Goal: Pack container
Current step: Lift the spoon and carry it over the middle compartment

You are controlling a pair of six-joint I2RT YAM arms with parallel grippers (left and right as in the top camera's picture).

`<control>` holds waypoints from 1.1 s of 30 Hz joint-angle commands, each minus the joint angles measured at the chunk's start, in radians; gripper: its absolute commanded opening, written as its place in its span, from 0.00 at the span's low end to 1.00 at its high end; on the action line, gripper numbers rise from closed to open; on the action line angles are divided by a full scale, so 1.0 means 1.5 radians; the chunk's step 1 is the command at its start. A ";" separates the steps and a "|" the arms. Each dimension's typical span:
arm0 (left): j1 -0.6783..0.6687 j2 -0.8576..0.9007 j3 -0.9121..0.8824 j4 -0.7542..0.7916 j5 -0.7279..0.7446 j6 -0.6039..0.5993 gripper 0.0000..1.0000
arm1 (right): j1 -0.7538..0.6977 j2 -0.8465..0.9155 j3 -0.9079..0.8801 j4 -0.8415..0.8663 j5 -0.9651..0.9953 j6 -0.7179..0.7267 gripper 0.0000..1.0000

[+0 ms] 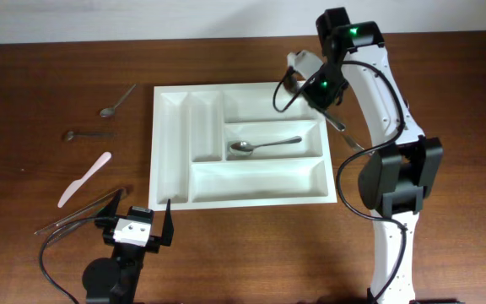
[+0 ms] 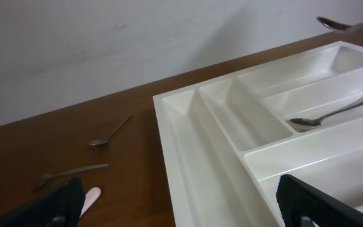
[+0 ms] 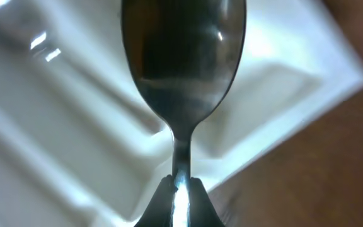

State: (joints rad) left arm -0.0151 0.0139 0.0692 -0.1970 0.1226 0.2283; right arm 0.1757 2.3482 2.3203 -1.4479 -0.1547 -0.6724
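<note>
The white cutlery tray (image 1: 260,179) lies flat at the centre of the desk (image 1: 24,101), its two narrow compartments toward 9 o'clock and the wider ones toward 3 o'clock. One resting spoon (image 1: 262,145) lies in the middle wide compartment, with its bowl toward 9 o'clock.

The right gripper (image 1: 296,78) hangs over the tray's corner at 1 o'clock. It is clenched on the handle of a held spoon (image 3: 181,69), whose bowl fills the right wrist view above the tray's corner.

The left gripper (image 1: 137,221) sits at 7 o'clock, just beside the tray's near corner. Its jaws are spread wide and grasp nothing.

Loose cutlery lies on the desk at 9 o'clock of the tray, apart from it. There is a far spoon (image 1: 118,100) at about 10 o'clock, a short spoon (image 1: 87,133) below it and a pale pink plastic knife (image 1: 84,179). Thin metal pieces (image 1: 83,215) lie at 8 o'clock, though I cannot tell what kind they are.
</note>
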 commanded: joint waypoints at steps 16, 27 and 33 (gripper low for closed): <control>-0.001 -0.005 -0.006 0.002 0.003 0.001 0.99 | 0.069 -0.035 -0.004 -0.098 -0.222 -0.316 0.04; -0.001 -0.005 -0.006 0.002 0.002 0.001 0.99 | 0.083 -0.034 -0.123 -0.047 -0.239 -0.427 0.04; -0.001 -0.005 -0.006 0.002 0.002 0.001 0.99 | 0.083 -0.034 -0.166 0.020 -0.238 -0.427 0.04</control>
State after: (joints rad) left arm -0.0151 0.0139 0.0692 -0.1970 0.1226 0.2283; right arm 0.2955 2.3463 2.0876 -1.4345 -0.4774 -1.2861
